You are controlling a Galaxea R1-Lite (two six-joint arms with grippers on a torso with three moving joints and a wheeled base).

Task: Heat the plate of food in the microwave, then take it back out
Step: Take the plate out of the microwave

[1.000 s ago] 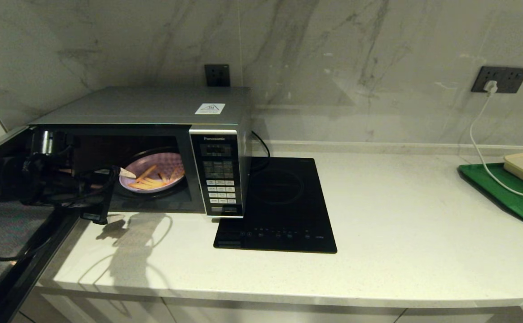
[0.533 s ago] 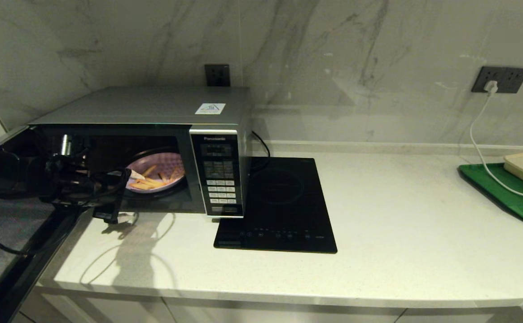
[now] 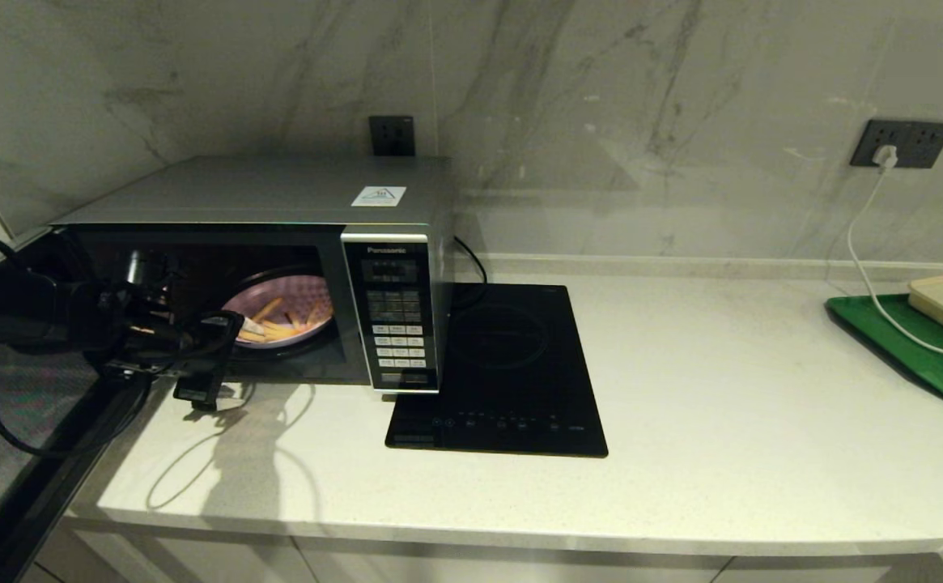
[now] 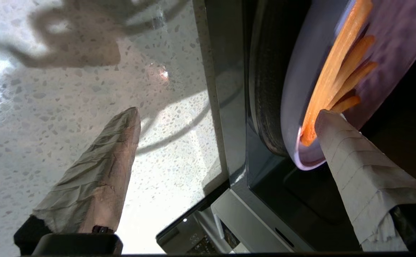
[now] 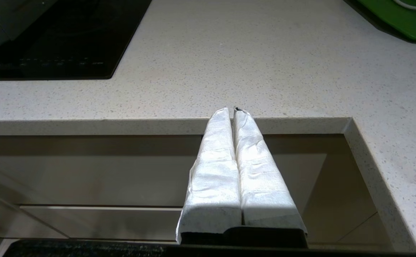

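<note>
Pale speckled countertop point(image 3: 681, 389) ran under a marble wall, with the black cooktop point(image 3: 511, 372) just beside the microwave point(image 3: 277, 267). The plate of food point(image 3: 289, 312) sat inside the open cavity, at roughly 2 o'clock from the left gripper point(image 3: 224, 356), fingers spread at its rim. The right gripper point(image 5: 233, 111) was pressed together below the counter edge.

Left gripper point(image 3: 232, 356) farther into the microwave point(image 3: 277, 267), spread fingers point(image 4: 340, 142) now astride the plate of food point(image 3: 281, 312) rim.

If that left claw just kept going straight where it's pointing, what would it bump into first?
Most likely the plate of food inside the open microwave. The left claw is open, one finger already at the plate's rim; the depth is hard to judge.
</note>
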